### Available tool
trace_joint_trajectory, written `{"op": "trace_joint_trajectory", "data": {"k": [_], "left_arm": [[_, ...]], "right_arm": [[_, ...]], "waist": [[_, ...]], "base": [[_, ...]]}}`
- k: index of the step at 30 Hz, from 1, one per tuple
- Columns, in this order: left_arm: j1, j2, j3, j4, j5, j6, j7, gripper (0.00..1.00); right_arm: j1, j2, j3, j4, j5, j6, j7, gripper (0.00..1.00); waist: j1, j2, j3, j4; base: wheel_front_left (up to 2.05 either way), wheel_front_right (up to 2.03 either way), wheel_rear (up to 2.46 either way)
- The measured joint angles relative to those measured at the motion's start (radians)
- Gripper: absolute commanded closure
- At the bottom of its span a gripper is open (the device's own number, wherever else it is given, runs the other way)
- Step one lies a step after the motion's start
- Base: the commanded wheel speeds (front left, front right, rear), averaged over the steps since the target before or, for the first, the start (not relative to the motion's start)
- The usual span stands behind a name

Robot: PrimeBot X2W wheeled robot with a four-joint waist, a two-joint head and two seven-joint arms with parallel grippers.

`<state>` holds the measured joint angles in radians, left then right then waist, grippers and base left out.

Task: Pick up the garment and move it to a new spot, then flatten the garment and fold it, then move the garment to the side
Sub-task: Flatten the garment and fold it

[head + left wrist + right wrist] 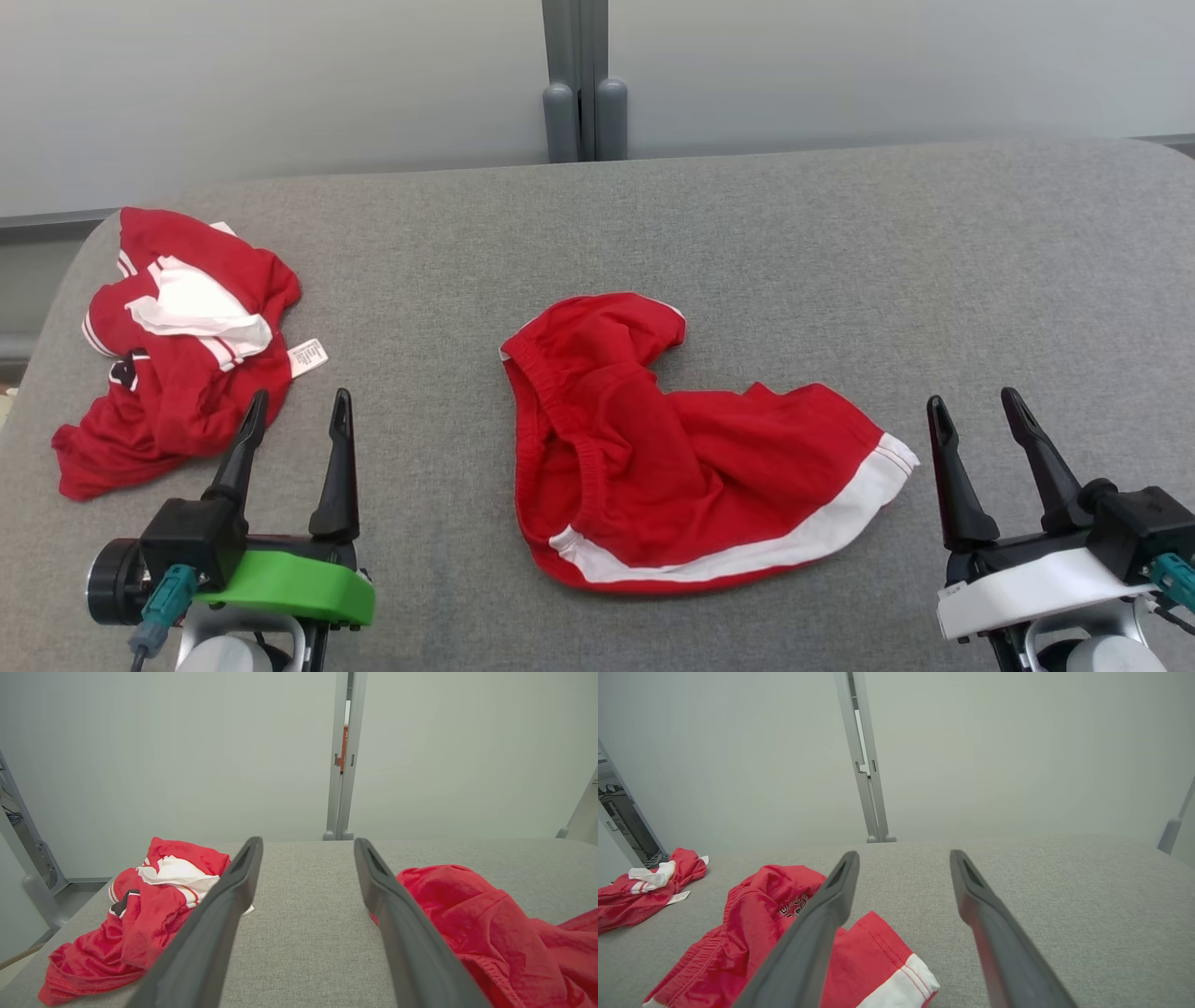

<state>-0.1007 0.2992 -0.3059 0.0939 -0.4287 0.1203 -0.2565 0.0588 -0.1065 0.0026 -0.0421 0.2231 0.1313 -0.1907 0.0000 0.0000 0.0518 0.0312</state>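
While both arms sit low at the near edge of the grey padded table (840, 233), the red shorts (691, 448) lie crumpled approx. mid-table, btwn the two grippers & touching neither. Waistband end is bunched toward the robot's left. The white-trimmed leg hem points to its right, near the right gripper (974, 403). Right gripper: fingers spread, nothing btwn them. Left gripper (299, 401): also spread wide & empty, w/ bare grey cloth btwn its fingers in the left wrist view. Its outer fingertip overlaps the edge of a red jersey (177, 373) w/ white stripes, heaped at the table's left side, well apart from the shorts; can't tell if they touch. A white label (307, 357) sticks out of the jersey. A grey post (583, 84) stands behind the table's back edge.
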Motion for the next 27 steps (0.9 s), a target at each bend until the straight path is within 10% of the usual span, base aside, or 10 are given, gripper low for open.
{"op": "trace_joint_trajectory", "data": {"k": [27], "left_arm": [[0.138, 0.098, 0.076, -0.055, -0.045, 0.041, 0.022, 0.0]], "right_arm": [[0.119, 0.031, 0.002, -0.093, -0.026, 0.0, 0.041, 0.0]], "waist": [[0.0, 0.0, -0.06, -0.007]], "base": [[0.0, 0.0, 0.0]]}}
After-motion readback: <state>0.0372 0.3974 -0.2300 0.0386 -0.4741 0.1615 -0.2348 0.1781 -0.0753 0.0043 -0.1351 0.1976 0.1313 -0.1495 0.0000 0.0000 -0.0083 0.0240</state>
